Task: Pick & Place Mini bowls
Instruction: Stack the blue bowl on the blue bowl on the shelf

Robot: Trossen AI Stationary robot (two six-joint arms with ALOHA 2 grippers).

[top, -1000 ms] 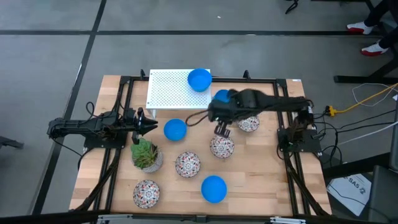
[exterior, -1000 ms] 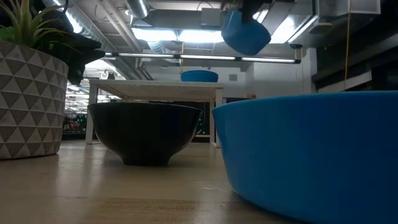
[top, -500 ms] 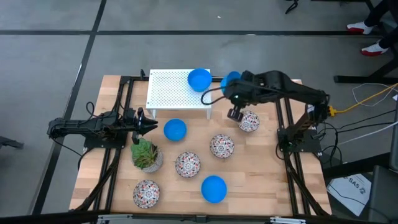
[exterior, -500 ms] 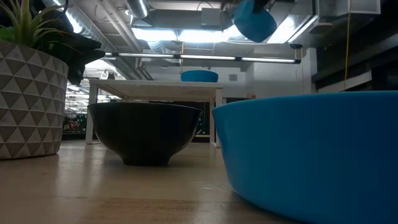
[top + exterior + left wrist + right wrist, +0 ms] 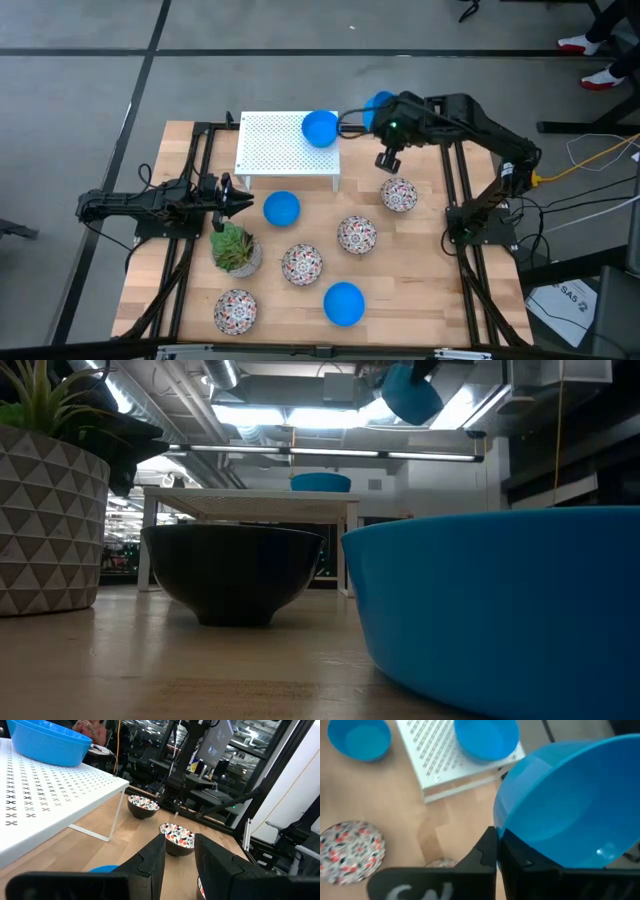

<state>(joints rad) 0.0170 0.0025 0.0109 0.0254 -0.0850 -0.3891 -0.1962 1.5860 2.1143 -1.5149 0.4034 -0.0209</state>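
Carried blue bowl (image 5: 377, 103) up in the air near the table's far edge, just right of the white perforated shelf (image 5: 275, 150), rim pinched between the pressed-together fingers of the right gripper (image 5: 498, 851); bowl tilted, hollow open toward the wrist camera. Seen level from the table, high above the shelf top and to its right (image 5: 411, 392).

Second blue bowl (image 5: 320, 128) already resting on the shelf's right end. Third blue bowl (image 5: 282, 208) on the wood just in front of the shelf, fourth (image 5: 343, 303) near the front edge. Four speckled bowls on the wood: one (image 5: 399, 195) almost under the right arm, one (image 5: 357, 235) at mid-table, one (image 5: 301, 264) beside it, one (image 5: 235, 311) at the front left. Potted succulent (image 5: 235, 250) between these, no part of the job.

Left gripper (image 5: 179, 851) waiting low at the table's left side, fingers spread, nothing between them, aimed past the shelf's leg.

Step in hand, by judgement: transport, mid-carry away from the shelf, up and toward the table's far edge. Next move likely calling for a further shift away from the shelf, past the table's far edge, with the bowl still tilted, then release off the shelf.
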